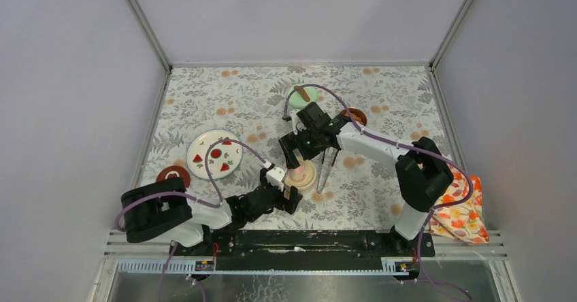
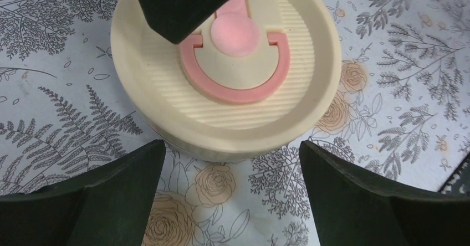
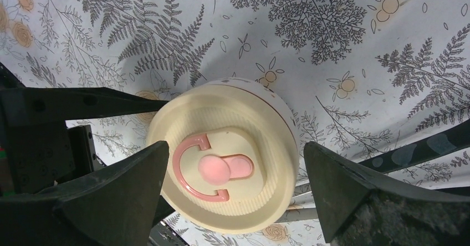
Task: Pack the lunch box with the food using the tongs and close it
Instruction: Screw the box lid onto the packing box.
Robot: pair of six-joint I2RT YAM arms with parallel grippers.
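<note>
top view: the cream-lidded bowl (image 1: 304,177) sits on the table (image 1: 204,91) at the near middle, between the two grippers. the left gripper (image 1: 291,194) lies low at its near-left side with fingers apart. the right gripper (image 1: 298,158) hangs over its far edge, fingers apart too, holding nothing. the tongs (image 1: 326,169) lie just right of the bowl, running near to far. the green jar (image 1: 300,96) stands at the far middle with its brown-knobbed lid on. the plate (image 1: 215,154) is left of the bowl, and the dark-red lid (image 1: 173,177) lies just near-left of the plate. an orange flowered cloth (image 1: 465,211) lies at the near right edge.

left wrist view: the left gripper (image 2: 231,152) is spread wide, its fingers (image 2: 122,196) standing on either side of the near rim of the cream-lidded bowl (image 2: 166,91) without touching it. the pink ring handle (image 2: 238,93) lies flat on the lid. a dark finger of the right gripper covers the lid's far edge.

right wrist view: the right gripper (image 3: 235,146) is wide open above the cream-lidded bowl (image 3: 266,129), its fingers (image 3: 111,201) clear of it. the tongs (image 3: 432,146) show as dark strips on the right.
</note>
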